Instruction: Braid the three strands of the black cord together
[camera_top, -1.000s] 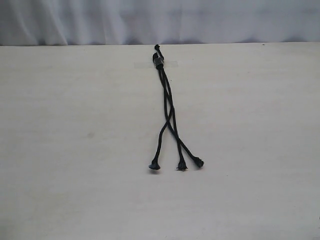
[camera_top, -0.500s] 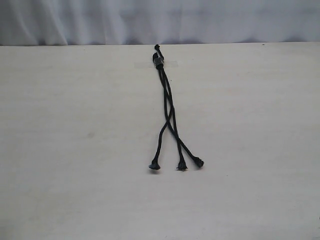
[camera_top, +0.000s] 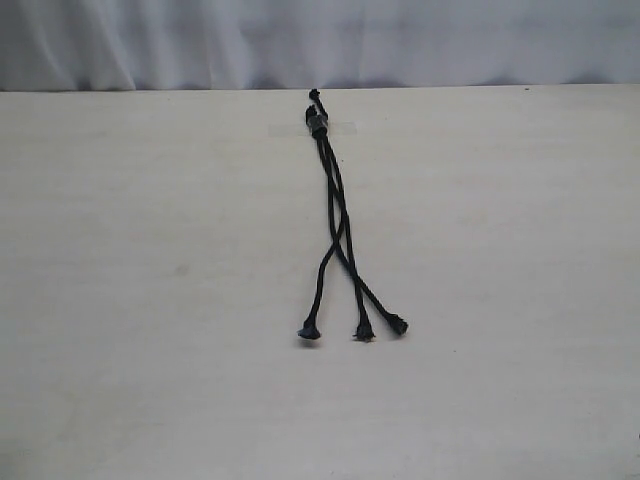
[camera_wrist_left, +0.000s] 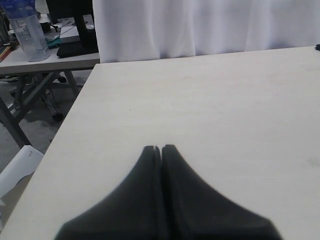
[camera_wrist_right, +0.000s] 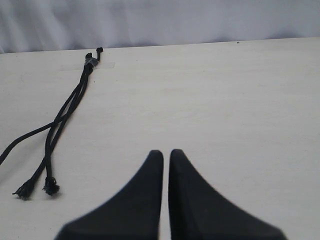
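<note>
Braiding is looking barely begun: the three strands (camera_top: 339, 238) are crossing only once, ends fanning toward six o'clock; left gripper (camera_wrist_left: 161, 148) and right gripper (camera_wrist_right: 166, 152) are hovering, jaws closed, empty.

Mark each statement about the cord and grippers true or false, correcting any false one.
1. The black cord lies on the table, with no gripper touching it. True.
2. It splits into four strands. False: the three strands fan out from it.
3. The left gripper is shut. True.
4. The right gripper grips a strand. False: it is shut on nothing, apart from the cord.
5. The bound end points away from the curtain. False: it lies nearest the curtain.
</note>
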